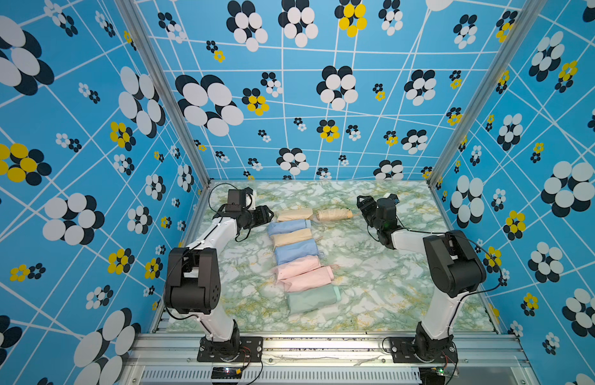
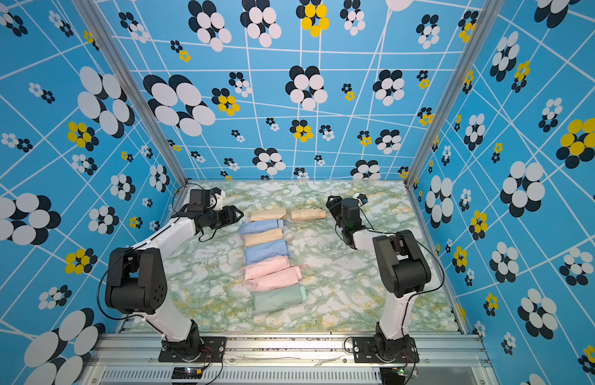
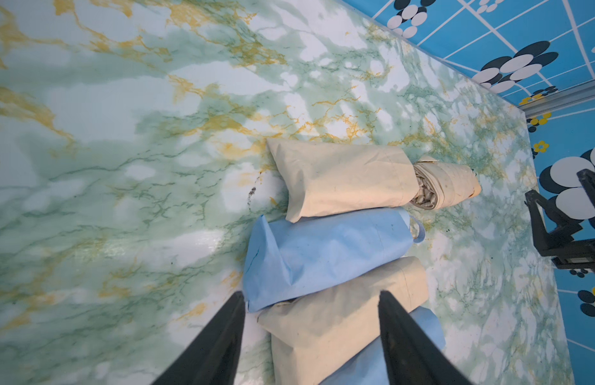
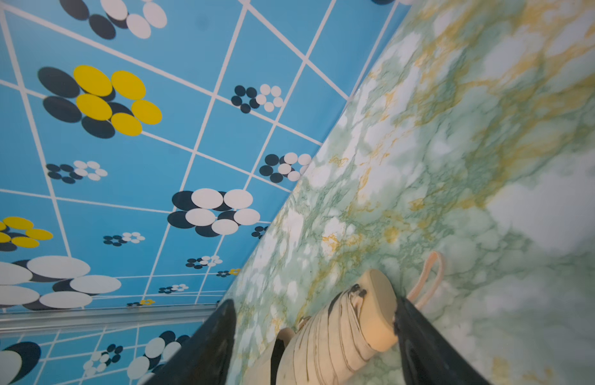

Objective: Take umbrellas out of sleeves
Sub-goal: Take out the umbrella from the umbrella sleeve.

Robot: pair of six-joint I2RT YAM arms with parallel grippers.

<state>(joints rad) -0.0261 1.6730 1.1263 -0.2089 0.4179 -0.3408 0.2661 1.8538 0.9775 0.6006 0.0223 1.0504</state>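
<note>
A crinkled beige umbrella [image 1: 334, 214] lies on the marble table, just beyond the open end of the farthest beige sleeve [image 1: 294, 214]. My right gripper [image 4: 314, 303] is open, and the umbrella's handle end [image 4: 349, 330] lies on the table short of its fingers, the wrist cord [image 4: 429, 283] trailing beside it. My left gripper [image 3: 311, 296] is open at the sleeves' closed ends, raised well above the table, holding nothing. Below the far sleeve runs a column of bulging sleeves: light blue [image 1: 289, 227], beige [image 1: 292, 237], light blue [image 1: 296, 252], two pink [image 1: 302, 273], mint green [image 1: 312, 298].
The marble table [image 1: 372, 283] is boxed in by blue flower-patterned walls [image 1: 322, 100] at the back and on both sides. Both arm bases are bolted to the metal rail [image 1: 322, 346] at the front. Thin cords stick out of the sleeves' right ends.
</note>
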